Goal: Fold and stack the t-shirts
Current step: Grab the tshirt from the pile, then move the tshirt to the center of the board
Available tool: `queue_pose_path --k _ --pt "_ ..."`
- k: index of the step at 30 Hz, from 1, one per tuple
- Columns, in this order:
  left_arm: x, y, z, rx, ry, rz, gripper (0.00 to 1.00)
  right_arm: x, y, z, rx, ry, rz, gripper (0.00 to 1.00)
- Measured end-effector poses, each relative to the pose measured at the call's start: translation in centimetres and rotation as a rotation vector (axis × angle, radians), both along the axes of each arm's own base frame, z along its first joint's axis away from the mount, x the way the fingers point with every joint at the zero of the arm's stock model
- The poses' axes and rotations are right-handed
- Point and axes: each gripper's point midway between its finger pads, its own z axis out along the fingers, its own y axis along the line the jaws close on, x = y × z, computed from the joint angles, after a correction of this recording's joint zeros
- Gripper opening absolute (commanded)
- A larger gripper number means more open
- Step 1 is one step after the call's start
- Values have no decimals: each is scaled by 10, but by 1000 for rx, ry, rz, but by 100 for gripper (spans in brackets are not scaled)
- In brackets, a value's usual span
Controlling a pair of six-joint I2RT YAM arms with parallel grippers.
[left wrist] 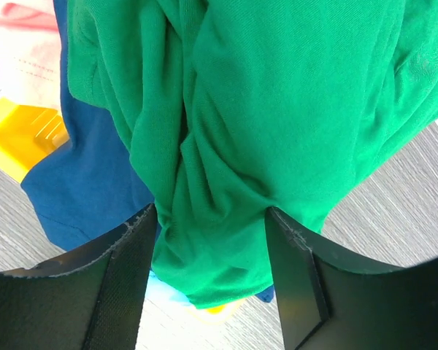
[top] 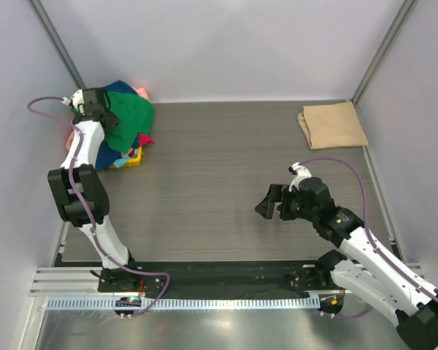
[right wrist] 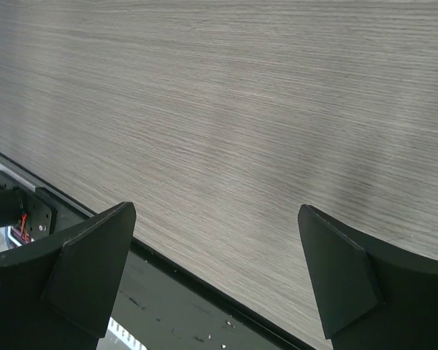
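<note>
At the table's point(top: 219, 160) far-left corner, the left gripper point(left wrist: 212, 222) is closing around a bunched fold of the green t-shirt point(top: 133, 117) atop the heap of tees point(top: 125, 154). A folded tan t-shirt point(top: 333, 124) lies far right. The right gripper point(right wrist: 215, 219) gapes wide above bare tabletop.

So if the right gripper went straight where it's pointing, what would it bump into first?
Most likely the bare grey wood-grain table top: the right gripper is open and angled down at it, with nothing lying between. Depth is hard to judge.
</note>
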Motion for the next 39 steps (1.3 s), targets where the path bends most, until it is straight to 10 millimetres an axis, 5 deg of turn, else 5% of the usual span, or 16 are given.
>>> queue_pose_path --k 6,10,14,18,22,25,28,32,33,35,37,38,39 --pt "0 0 -1 -6 0 -2 35 1 -3 6 3 -25 -16 100" --pt "5 3 -4 -18 3 -5 0 2 -2 1 -8 -5 -14 100" --pt "18 2 -2 -38 10 -20 0 2 -3 -1 -12 1 -14 100" --pt "31 -8 27 -71 -36 -58 0 2 -3 0 -12 0 -15 100" --pt "47 -33 105 -70 -186 -119 0 5 -2 17 0 -27 -20 100" --pt "46 -69 177 -69 -329 -200 0 12 -1 46 22 -82 -35 100" --pt "18 -124 258 -78 -484 -321 0 21 -5 84 36 -157 -75 100" --pt "-47 -187 331 -119 -624 -494 0 33 -23 134 31 -258 -182 100" --pt "-63 -200 340 -131 -640 -534 4 35 -30 143 22 -274 -221 100" --pt "-94 -225 349 -151 -645 -618 28 36 -41 151 7 -282 -278 100" --pt "-115 -253 339 -166 -606 -720 89 34 -54 153 -16 -275 -335 100" --pt "-123 -270 326 -188 -562 -778 100 32 -59 152 -26 -267 -360 100" --pt "-130 -284 309 -204 -508 -829 100 30 -65 149 -40 -254 -383 100"
